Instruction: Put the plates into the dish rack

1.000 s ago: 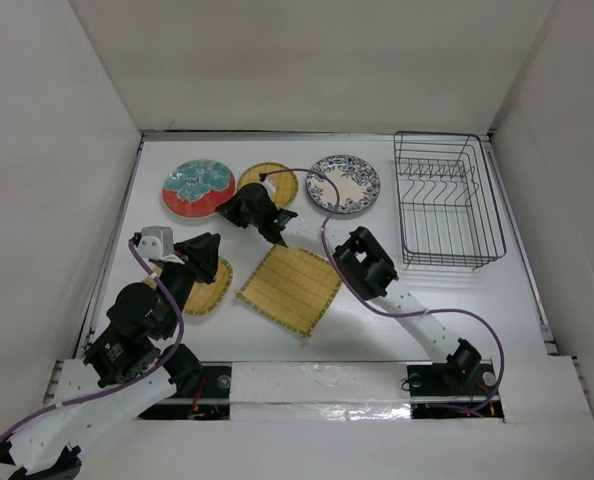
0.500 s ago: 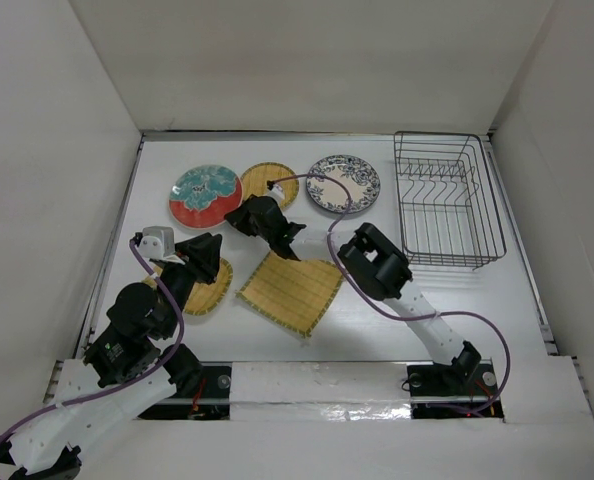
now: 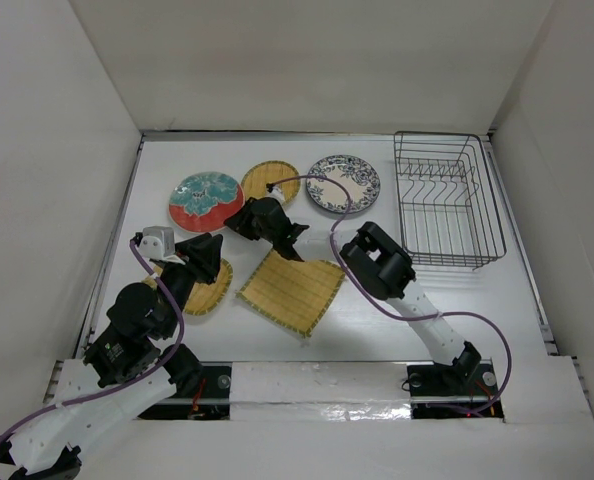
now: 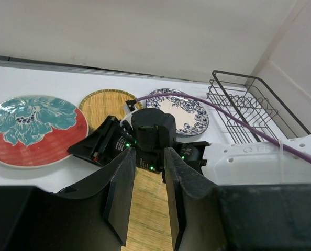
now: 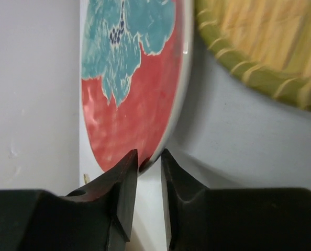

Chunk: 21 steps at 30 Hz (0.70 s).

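White tabletop [image 3: 377, 320]: the right gripper [image 5: 149, 157], fingers opening at the rim of the teal-and-red plate [image 3: 206, 198], has dragged it slightly toward frame centre. The dish rack [image 3: 447, 200] sits upper right. The left gripper [image 4: 149, 157] hovers narrowly parted, empty.

Your red-and-teal plate [image 5: 140, 78] looks glazed and glossy. The disc [image 5: 270, 42] is rough woven bamboo, the rack [image 3: 449, 262] thin black wire, the counter [image 3: 477, 310] smooth matt white.
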Each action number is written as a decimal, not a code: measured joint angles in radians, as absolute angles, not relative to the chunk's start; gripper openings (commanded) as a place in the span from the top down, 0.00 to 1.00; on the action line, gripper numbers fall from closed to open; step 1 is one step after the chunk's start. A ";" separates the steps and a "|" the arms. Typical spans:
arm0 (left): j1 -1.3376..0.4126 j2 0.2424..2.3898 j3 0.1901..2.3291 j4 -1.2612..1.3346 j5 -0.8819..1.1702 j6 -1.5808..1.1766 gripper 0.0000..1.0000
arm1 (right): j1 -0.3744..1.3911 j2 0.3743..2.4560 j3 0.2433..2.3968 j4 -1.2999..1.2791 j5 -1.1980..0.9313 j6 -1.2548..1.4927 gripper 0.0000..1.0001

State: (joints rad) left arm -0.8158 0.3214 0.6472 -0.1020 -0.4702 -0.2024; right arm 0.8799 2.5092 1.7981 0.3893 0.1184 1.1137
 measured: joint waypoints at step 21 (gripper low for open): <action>-0.816 0.317 0.647 -0.102 -0.467 -0.202 0.73 | 0.869 2.634 2.004 0.295 0.082 1.164 0.84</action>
